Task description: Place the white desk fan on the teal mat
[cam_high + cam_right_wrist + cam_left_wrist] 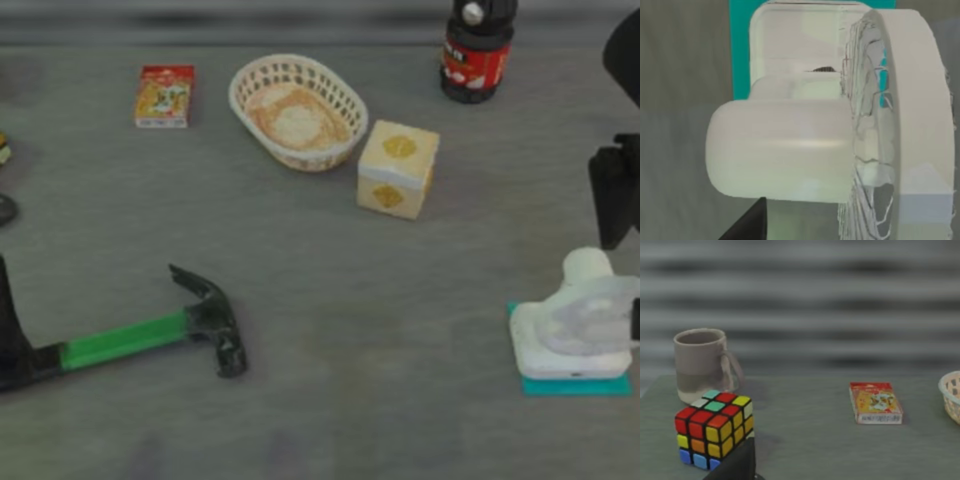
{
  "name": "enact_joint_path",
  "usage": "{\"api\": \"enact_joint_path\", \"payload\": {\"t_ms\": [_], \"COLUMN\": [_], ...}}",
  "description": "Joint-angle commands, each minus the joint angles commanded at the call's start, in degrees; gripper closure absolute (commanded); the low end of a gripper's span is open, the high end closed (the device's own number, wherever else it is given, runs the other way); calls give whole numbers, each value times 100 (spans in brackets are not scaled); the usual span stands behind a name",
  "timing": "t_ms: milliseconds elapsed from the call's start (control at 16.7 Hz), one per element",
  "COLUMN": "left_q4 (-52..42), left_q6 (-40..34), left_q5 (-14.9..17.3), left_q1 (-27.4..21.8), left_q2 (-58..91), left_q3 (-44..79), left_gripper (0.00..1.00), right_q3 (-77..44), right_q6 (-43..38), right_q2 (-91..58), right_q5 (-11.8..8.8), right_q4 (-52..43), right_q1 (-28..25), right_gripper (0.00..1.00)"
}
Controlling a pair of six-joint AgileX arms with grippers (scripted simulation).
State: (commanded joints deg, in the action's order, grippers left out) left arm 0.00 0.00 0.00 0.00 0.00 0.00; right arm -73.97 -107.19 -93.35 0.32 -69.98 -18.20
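Fan [570,335] sat on mat [575,385], placing looked done; right pincer [612,205] apart from fan, spread unclear; retreat left.

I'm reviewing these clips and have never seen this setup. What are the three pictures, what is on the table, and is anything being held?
This is a simulated table with two AgileX arms, each ending in a two-finger gripper. One picture looks down from above; the other two come from cameras on each arm's wrist.

From above, the fan stands on the teal mat at the table's right side, with nothing gripping it. The right arm sits just behind it at the right edge; its wrist camera looks down at the fan from close by. The left arm is parked at the left edge.

Also on the table: a hammer, a basket, a cream cube box, a red card box and a dark bottle. The left wrist view adds a mug and a puzzle cube.
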Motion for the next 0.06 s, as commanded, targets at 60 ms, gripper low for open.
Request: {"api": "enact_joint_path", "payload": {"t_ms": [60], "left_q4": [0], "left_q6": [0], "left_q5": [0], "left_q1": [0], "left_q2": [0], "left_q3": [0], "left_gripper": [0], "right_q3": [0], "right_q6": [0], "right_q2": [0], "right_q5": [0], "right_q4": [0], "right_q1": [0], "right_gripper": [0]}}
